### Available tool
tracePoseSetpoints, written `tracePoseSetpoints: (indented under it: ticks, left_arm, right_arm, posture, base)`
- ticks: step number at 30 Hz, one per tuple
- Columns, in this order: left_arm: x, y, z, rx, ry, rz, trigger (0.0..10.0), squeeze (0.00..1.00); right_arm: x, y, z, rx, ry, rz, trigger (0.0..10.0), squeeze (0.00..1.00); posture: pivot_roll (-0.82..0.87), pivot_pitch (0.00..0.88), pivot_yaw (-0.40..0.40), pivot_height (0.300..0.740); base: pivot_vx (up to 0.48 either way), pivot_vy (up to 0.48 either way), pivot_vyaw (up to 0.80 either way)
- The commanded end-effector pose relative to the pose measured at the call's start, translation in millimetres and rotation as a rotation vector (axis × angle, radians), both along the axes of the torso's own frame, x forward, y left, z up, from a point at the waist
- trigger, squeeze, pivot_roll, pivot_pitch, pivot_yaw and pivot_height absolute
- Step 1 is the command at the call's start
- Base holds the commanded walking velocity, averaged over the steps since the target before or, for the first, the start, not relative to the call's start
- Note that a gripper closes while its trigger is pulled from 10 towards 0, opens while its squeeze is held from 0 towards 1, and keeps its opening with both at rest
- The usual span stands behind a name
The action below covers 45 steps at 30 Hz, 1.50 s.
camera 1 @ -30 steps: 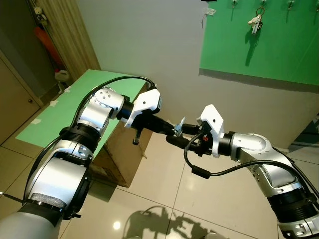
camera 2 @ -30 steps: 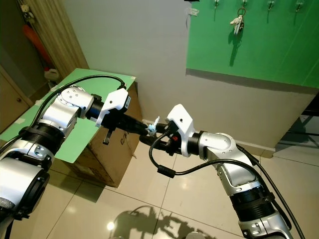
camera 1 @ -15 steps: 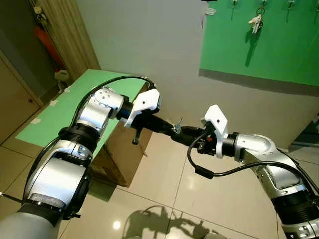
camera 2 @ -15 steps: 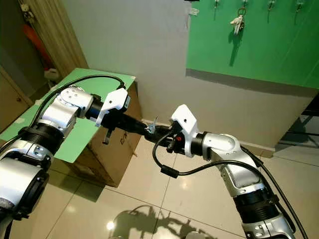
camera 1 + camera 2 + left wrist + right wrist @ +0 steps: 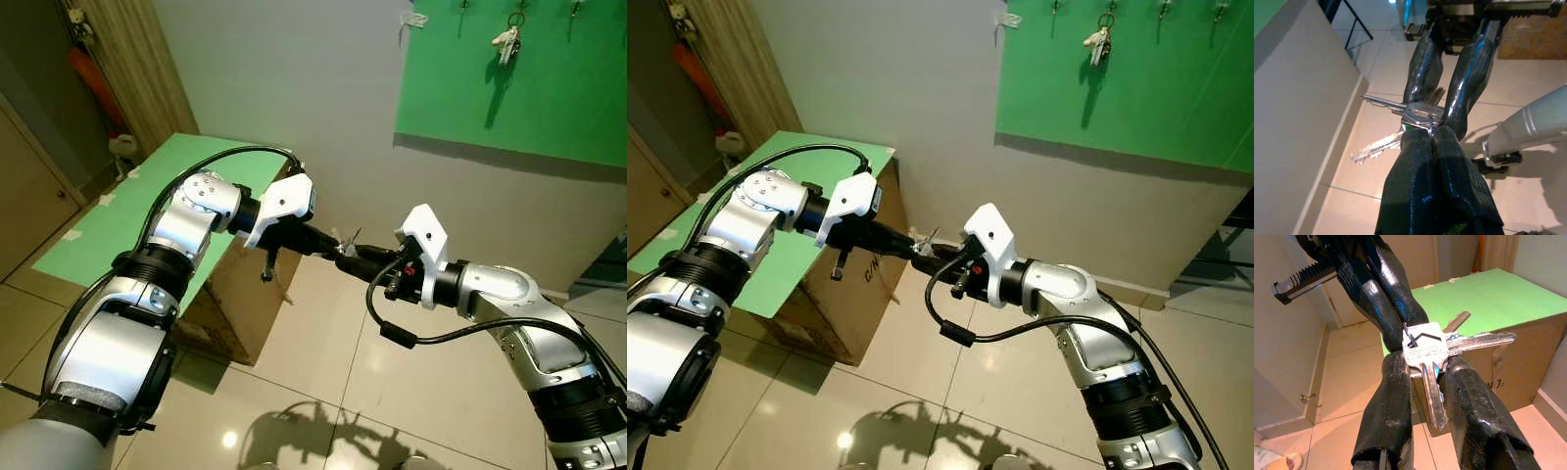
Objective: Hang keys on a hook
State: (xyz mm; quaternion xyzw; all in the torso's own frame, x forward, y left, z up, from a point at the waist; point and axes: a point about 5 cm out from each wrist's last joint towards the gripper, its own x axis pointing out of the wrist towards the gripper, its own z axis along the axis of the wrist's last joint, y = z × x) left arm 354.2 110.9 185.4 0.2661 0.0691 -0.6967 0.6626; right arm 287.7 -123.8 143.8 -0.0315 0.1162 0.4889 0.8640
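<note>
Silver keys [image 5: 1418, 113] — now between both grippers

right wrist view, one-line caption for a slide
Right claw, fingers open, meets the shut left claw at a bunch of keys held over the tiled floor, beside a green-topped cardboard box.

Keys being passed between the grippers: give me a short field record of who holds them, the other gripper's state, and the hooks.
keys: bunch held mid-air between both arms, above the tiled floor
left gripper: shut on the keys' ring
right gripper: fingers open, straddling the keys
hooks: row on green wall panel
hook status: another key bunch already hanging
nearby: green-topped cardboard box
</note>
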Motion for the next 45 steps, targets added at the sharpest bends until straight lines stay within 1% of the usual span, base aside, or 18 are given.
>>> tracePoseSetpoints:
  ticks: [1,2,4,5,7,17,19,25,28,29,32,34,37,39,41,42,43,45]
  left_arm:
    - [1.8,5.8,-1,0.021,-0.036,0.045,10.0,0.0]
    - [3.9,4.3,0,0.006,-0.072,0.073,10.0,0.0]
    - [4.9,3.8,0,-0.002,-0.078,0.087,10.0,0.0]
    - [5.5,4.4,0,0.004,-0.054,0.089,10.0,1.0]
    - [5.7,3.8,1,-0.005,-0.028,0.086,10.0,1.0]
    - [6.3,6.4,-1,0.022,-0.04,0.092,10.0,1.0]
    - [8.4,16.3,0,0.049,-0.05,0.126,10.0,1.0]
    - [11.3,33.2,2,0.04,-0.047,0.204,10.0,1.0]
    - [10.1,39.3,-3,0.042,-0.036,0.229,10.0,1.0]
    - [9.0,40.1,-5,0.039,-0.029,0.231,10.0,0.0]
    - [5.2,38.0,-15,0.008,-0.008,0.243,10.0,0.0]
    - [3.5,33.5,-20,-0.059,0.022,0.276,10.0,0.0]
    - [4.7,26.6,-27,-0.195,0.085,0.378,10.0,0.0]
    - [4.9,25.5,-29,-0.221,0.11,0.402,10.0,0.0]
    - [-1.3,19.6,-41,-0.274,0.173,0.437,10.0,0.0]
    - [-3.6,17.8,-45,-0.284,0.186,0.442,10.0,0.0]
    - [-6.3,16.5,-51,-0.287,0.184,0.458,10.0,0.0]
    - [-4.6,17.0,-57,-0.317,0.19,0.561,10.0,0.0]
  right_arm:
    - [-2.0,2.3,5,0.027,-0.03,0.02,0.0,0.0]
    - [-2.2,2.1,4,0.026,-0.028,0.019,0.0,0.0]
    - [-2.2,2.1,4,0.026,-0.028,0.019,0.0,0.0]
    - [-2.0,2.1,4,0.026,-0.028,0.019,0.0,0.0]
    - [-1.9,2.4,5,0.027,-0.028,0.018,0.0,0.0]
    - [-1.6,2.3,4,0.026,-0.03,0.014,0.0,0.0]
    - [-1.2,1.2,5,0.025,-0.038,0.001,0.0,0.0]
    - [-1.4,-1.2,5,0.033,-0.047,-0.028,0.0,0.0]
    - [-1.1,-3.1,4,0.04,-0.05,-0.056,0.0,0.0]
    - [-0.7,-3.8,4,0.044,-0.052,-0.068,0.0,0.0]
    - [3.4,-5.9,4,0.063,-0.07,-0.135,0.0,0.0]
    - [7.4,-6.8,6,0.083,-0.09,-0.209,0.0,0.0]
    - [15.5,-10.3,8,0.11,-0.128,-0.399,0.0,0.0]
    - [16.4,-11.0,8,0.125,-0.122,-0.434,0.0,0.0]
    - [17.6,-13.1,2,0.349,0.033,-0.606,0.0,0.0]
    - [17.1,-13.3,-2,0.432,0.095,-0.651,0.0,0.0]
    - [16.4,-14.8,-9,0.487,0.155,-0.723,0.0,0.0]
    - [13.6,-13.4,-19,0.523,0.202,-0.788,0.0,0.0]
  posture:
    - [-0.16,0.0,0.105,0.74]
    - [-0.16,0.0,0.106,0.74]
    - [-0.16,0.0,0.106,0.74]
    - [-0.16,0.0,0.107,0.74]
    - [-0.16,0.0,0.107,0.74]
    - [-0.17,0.0,0.11,0.74]
    - [-0.17,0.0,0.115,0.74]
    - [-0.18,0.0,0.117,0.74]
    - [-0.17,0.0,0.117,0.74]
    - [-0.17,0.0,0.117,0.74]
    - [-0.17,0.0,0.114,0.74]
    - [-0.17,0.0,0.114,0.74]
    - [-0.17,0.0,0.109,0.74]
    - [-0.17,0.0,0.107,0.74]
    - [-0.17,0.0,0.104,0.74]
    - [-0.17,0.0,0.104,0.74]
    - [-0.17,0.0,0.104,0.74]
    - [-0.17,0.0,0.106,0.74]
  base:
    - [0.0,0.0,0.0]
    - [0.0,0.0,0.0]
    - [0.0,0.0,0.0]
    - [0.0,0.0,0.0]
    - [0.0,0.0,0.0]
    - [0.0,0.0,0.0]
    - [0.0,0.0,0.0]
    - [0.0,0.0,0.0]
    - [0.0,0.0,0.0]
    - [0.0,0.0,0.0]
    - [0.0,0.0,0.0]
    - [0.0,0.0,0.0]
    - [0.0,0.0,0.0]
    - [0.0,0.0,0.0]
    - [0.0,0.0,0.0]
    - [0.0,0.0,0.0]
    - [0.0,0.0,0.0]
    - [0.0,0.0,0.0]
